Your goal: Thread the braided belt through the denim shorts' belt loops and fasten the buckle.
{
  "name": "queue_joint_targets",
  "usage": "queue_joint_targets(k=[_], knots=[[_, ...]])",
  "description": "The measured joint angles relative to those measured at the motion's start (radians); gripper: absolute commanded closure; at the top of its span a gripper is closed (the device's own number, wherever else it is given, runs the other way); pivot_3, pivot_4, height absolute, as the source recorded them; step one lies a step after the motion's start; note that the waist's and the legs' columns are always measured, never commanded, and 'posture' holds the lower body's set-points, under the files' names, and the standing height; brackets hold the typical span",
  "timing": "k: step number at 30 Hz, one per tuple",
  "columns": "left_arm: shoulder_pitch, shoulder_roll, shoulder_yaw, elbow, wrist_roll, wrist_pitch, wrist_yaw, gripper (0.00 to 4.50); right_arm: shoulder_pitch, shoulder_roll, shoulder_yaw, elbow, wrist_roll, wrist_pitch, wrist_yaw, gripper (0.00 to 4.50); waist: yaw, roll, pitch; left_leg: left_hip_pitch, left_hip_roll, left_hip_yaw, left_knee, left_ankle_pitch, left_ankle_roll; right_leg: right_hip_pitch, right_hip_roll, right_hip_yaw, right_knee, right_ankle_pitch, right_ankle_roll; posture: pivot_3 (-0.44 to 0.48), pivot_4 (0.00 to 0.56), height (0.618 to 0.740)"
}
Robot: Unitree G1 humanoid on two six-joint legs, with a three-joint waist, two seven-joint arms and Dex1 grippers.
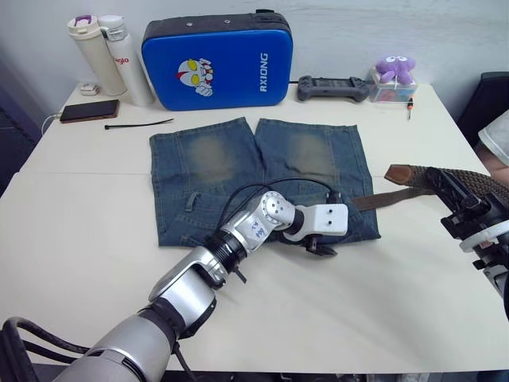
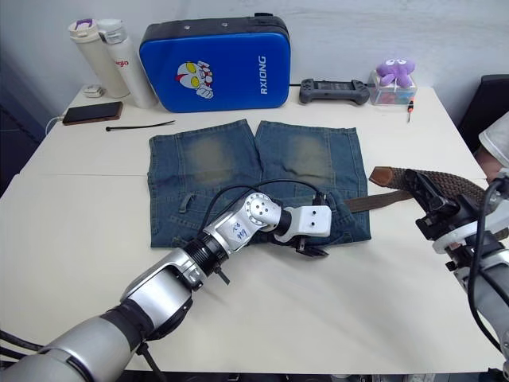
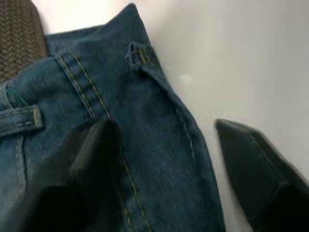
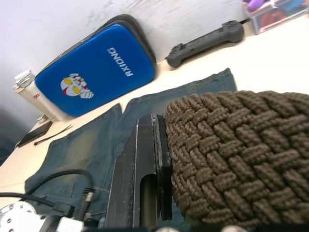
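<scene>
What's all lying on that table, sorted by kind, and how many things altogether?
Clothing: 2, denim shorts and braided belt
Bottles: 2
Blue case: 1
Phone: 1
Game controller: 1
Purple plush toy: 1
Black cable tie: 1
Total: 12, counting the clear box, small white object and small screwdriver

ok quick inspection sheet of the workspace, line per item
surface: white table, two tops joined.
job's things: denim shorts lie flat; braided belt lifted, dark tip at the waistband's right end.
clutter: blue case, two bottles, phone, black cable tie, controller, purple toy.
grippers: left gripper open over the waistband edge; right gripper shut on the belt.
cables: black cable looped over the left wrist.
surroundings: pale wall.
</scene>
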Motion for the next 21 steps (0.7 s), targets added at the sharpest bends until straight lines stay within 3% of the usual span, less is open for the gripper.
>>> queue_joint_targets(k=[4, 8, 12, 21], knots=[[0.016, 0.047, 0.002, -0.088, 0.000, -0.005, -0.105, 4.46, 0.020, 0.000, 0.000, -0.004, -0.002, 0.001, 0.012, 4.50, -0.002, 0.000, 0.000, 0.000, 0.000, 0.000, -0.001, 0.000, 0.000, 0.000, 0.000, 0.000, 0.002, 0.000, 0.000, 0.000, 0.150, 0.739], [0.109, 0.148, 0.015, -0.305, -0.089, 0.131, -0.310, 4.46, 0.044, -0.035, -0.007, -0.004, 0.002, 0.026, 0.053, 4.50, -0.002, 0.001, -0.001, 0.000, 0.001, -0.001, -0.001, 0.003, -0.006, 0.000, 0.000, 0.000, 0.002, 0.000, 0.000, 0.000, 0.150, 0.739], [0.157, 0.242, 0.030, -0.466, -0.157, 0.215, -0.429, 4.46, 0.064, -0.047, -0.011, -0.004, 0.010, 0.057, 0.077, 4.50, -0.001, 0.002, -0.001, 0.000, 0.001, -0.001, 0.000, 0.003, -0.005, 0.000, 0.000, 0.000, 0.002, 0.000, 0.000, 0.000, 0.150, 0.739], [0.224, 0.368, 0.039, -0.570, -0.174, 0.169, -0.504, 4.46, 0.178, -0.050, 0.003, -0.070, 0.061, 0.127, 0.099, 4.50, -0.003, 0.002, -0.001, 0.000, 0.001, -0.001, 0.000, 0.002, -0.003, 0.000, 0.000, 0.000, 0.001, 0.000, 0.000, 0.000, 0.150, 0.739]])
